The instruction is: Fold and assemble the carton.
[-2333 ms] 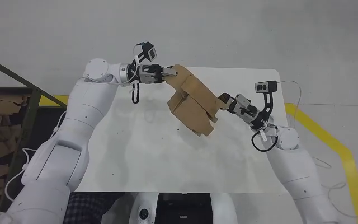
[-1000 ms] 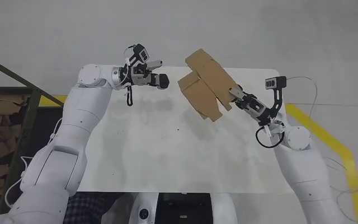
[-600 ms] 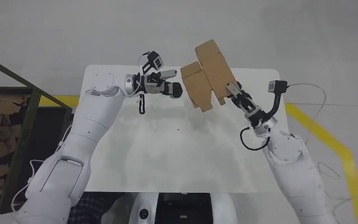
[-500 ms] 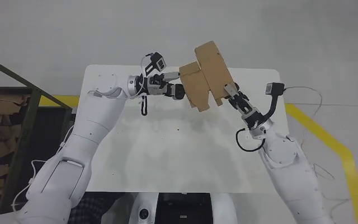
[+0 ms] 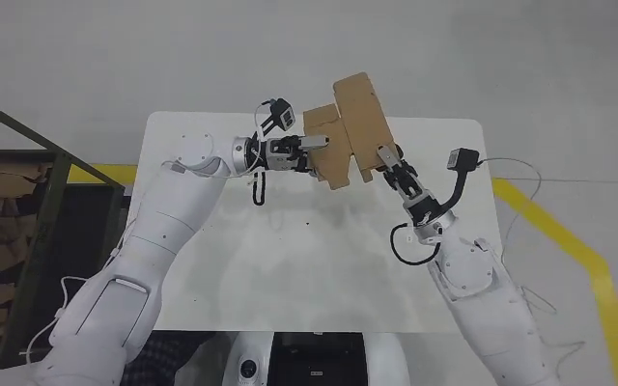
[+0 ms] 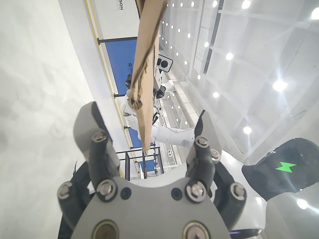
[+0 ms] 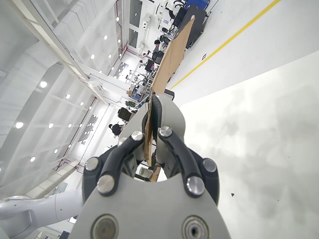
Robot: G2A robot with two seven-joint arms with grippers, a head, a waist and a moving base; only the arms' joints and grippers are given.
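The flattened brown carton point(image 5: 350, 125) is held up roughly flat above the far side of the white table point(image 5: 290, 280). My right gripper point(image 5: 384, 156) is shut on its right-hand flap; the right wrist view shows the cardboard point(image 7: 172, 58) pinched between the closed fingers of the gripper point(image 7: 151, 103). My left gripper point(image 5: 319, 147) is at the carton's left edge. In the left wrist view that gripper point(image 6: 148, 125) stands open, and the carton's thin edge point(image 6: 145, 70) is between the two fingers without either pad pressing on it.
A yellow floor line point(image 5: 550, 227) runs past the table's right side. A dark rack with cardboard point(image 5: 24, 193) stands off the left edge.
The left gripper let go of the carton, drew back, then came right to its left edge again, fingers open. The right arm swung the carton toward the far edge.
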